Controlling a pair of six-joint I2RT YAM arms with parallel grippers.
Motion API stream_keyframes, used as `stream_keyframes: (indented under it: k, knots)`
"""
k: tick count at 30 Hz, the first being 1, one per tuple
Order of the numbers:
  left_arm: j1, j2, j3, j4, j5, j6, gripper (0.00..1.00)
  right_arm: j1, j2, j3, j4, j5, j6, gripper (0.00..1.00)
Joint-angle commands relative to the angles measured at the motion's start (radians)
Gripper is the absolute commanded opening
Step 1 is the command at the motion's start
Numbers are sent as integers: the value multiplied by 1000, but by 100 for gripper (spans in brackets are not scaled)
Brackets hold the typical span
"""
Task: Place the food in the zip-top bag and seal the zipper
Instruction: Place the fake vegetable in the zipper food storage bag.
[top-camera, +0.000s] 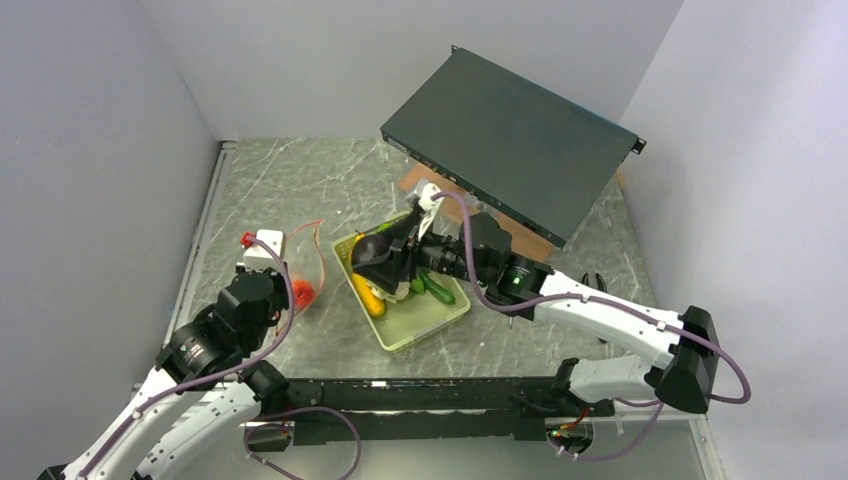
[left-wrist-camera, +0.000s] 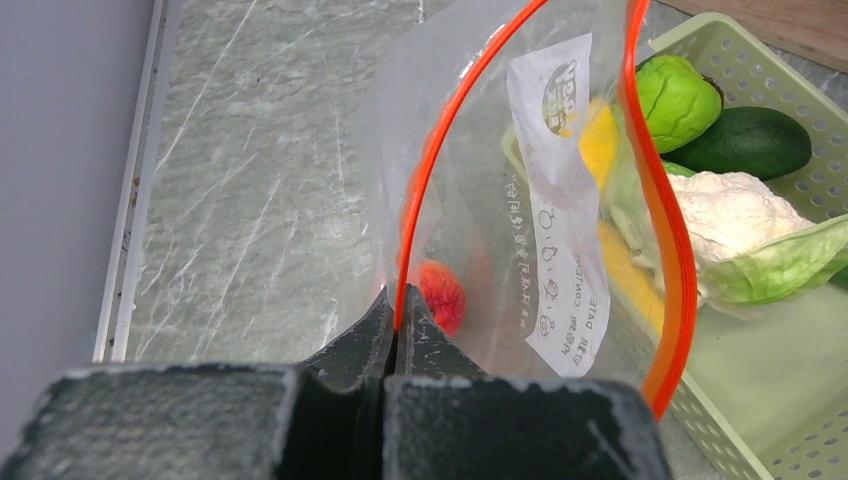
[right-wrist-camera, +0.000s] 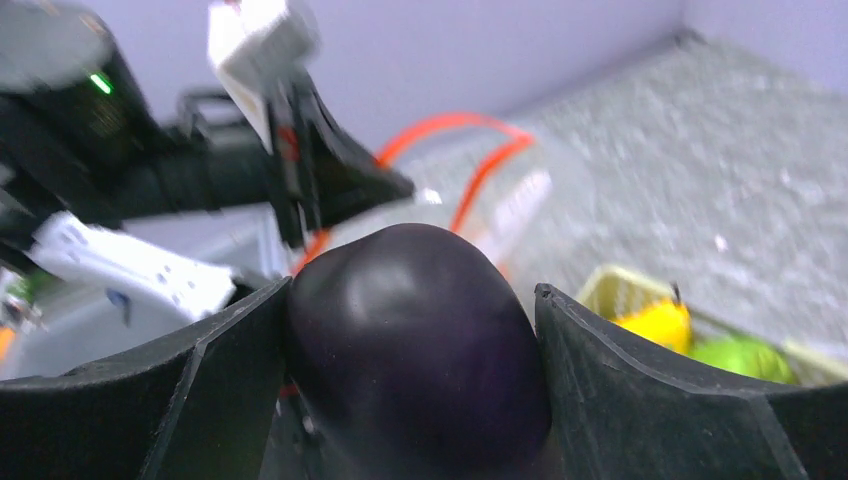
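My left gripper is shut on the red-orange zipper of the clear zip-top bag and holds its mouth open. The orange peach lies inside the bag. My right gripper is shut on the purple eggplant and holds it above the left end of the green basket, right of the bag. The yellow squash, cucumber, green pepper and cauliflower lie in the basket.
A dark grey rack chassis leans at the back right over a brown board. Pale walls close in the left, back and right. The arms' base rail runs along the near edge.
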Motion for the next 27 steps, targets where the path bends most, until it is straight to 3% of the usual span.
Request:
stream_keyframes:
  k: [1,6,12,27]
  knots:
    - [3,-21,-8,46,14,20,0,-4,35,-25,520,-94,148,0]
    - [3,-32,-10,48,6,23,0,-5,173,53,802,-221,240,0]
    - [3,-38,-10,49,9,23,0,-5,370,198,992,-302,376,0]
    - [3,-64,-12,54,16,27,0,-5,680,357,1150,-166,555,0]
